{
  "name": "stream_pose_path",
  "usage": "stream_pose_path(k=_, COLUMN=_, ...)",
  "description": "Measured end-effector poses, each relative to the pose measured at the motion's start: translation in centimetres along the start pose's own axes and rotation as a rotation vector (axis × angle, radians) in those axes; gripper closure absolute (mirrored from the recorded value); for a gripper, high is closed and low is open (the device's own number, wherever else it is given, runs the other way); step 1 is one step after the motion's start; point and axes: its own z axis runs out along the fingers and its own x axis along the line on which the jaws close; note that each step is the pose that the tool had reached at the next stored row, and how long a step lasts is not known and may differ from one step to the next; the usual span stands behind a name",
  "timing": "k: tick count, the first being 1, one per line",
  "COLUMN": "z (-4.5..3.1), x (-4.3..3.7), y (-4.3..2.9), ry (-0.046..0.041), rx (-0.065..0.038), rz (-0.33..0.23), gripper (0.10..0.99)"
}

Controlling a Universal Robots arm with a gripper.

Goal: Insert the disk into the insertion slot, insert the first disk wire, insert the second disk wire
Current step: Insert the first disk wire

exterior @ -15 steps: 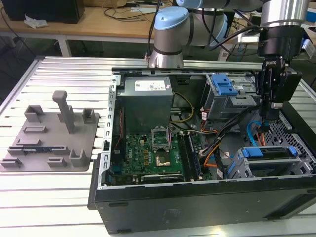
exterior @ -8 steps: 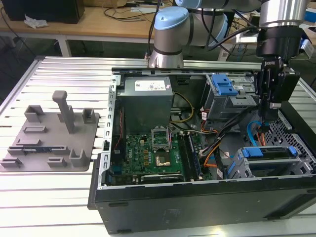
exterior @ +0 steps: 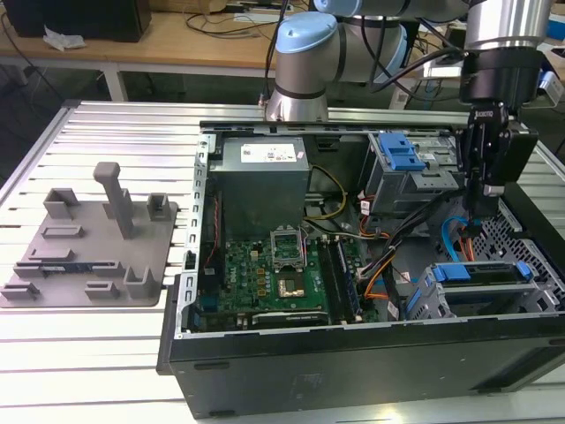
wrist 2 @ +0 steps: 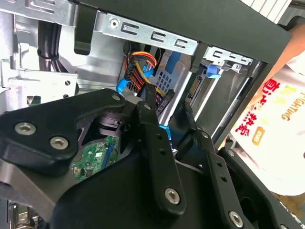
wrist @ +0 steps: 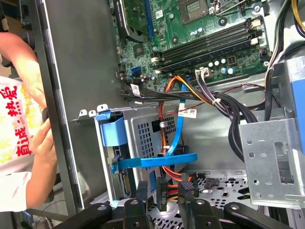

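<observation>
Tool (wrist 2: 168, 98): matte black fingers (wrist 2: 157, 138), parted with an open gap, nothing gripped.
Counter (exterior: 106, 141): ribbed aluminium slats.
Case (exterior: 353, 371): black sheet metal, open-topped.
Insertion slot (exterior: 428, 305): perforated grey cage, lower right.
Disk (exterior: 481, 272): blue-framed, seated in the slot.
Arm (exterior: 503, 35): silver wrist upright, pointing down, upper right.

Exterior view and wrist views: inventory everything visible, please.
Open black metal computer case: one, black, on slatted silver table.
Green motherboard: one, green, case floor.
Grey metal power supply box: one, grey, case's far side.
Flat disk in bright blue plastic frame: one, in perforated grey drive cage, exterior view's right.
Tall grey bay with blue latch: one, beyond that cage.
Flat blue cable: one, blue, beside the cage.
Grey plastic fixture plate: one, grey, exterior view's left.
Person's hand: one, at case's outer wall.
Black gripper: one, open, above the cage-side connectors.
</observation>
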Motion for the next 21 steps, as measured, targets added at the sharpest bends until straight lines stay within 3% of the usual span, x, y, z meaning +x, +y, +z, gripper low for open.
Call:
stream_pose_path(k=5, z=0.02, x=-0.01, y=-0.02, ry=0.0002, rx=0.0, rz=0.0, gripper=0.714)
stream_pose_path(k=6, z=0.03, x=-0.02, y=-0.01, ry=0.0003, rx=0.0, rz=0.0, gripper=0.784)
stream_pose_path(k=7, z=0.05, x=-0.03, y=-0.01, ry=0.0001, rx=0.0, rz=0.0, gripper=0.784)
stream_pose_path(k=9, z=0.06, x=-0.03, y=-0.01, ry=0.0002, rx=0.0, rz=0.0, gripper=0.918)
stream_pose_path(k=13, z=0.1, x=-0.01, y=-0.02, ry=-0.0008, rx=0.0, rz=0.0, gripper=0.918)
stream_pose_path(k=14, z=0.12, x=0.09, y=-0.03, ry=-0.004, rx=-0.001, rz=0.0, gripper=0.918)
stream_pose_path(k=17, z=-0.13, x=0.92, y=-0.16, ry=-0.0269, rx=-0.004, rz=0.001, gripper=0.918)
stream_pose_path(k=18, z=-0.24, x=1.28, y=-0.21, ry=-0.0378, rx=-0.006, rz=0.001, gripper=0.918)
stream_pose_path(k=20, z=-0.26, x=1.7, y=-0.28, ry=-0.0509, rx=-0.008, rz=0.001, gripper=0.918)
stream_pose_path(k=21, z=-0.1, x=2.07, y=-0.33, ry=-0.0647, rx=-0.01, rz=0.001, gripper=0.918)
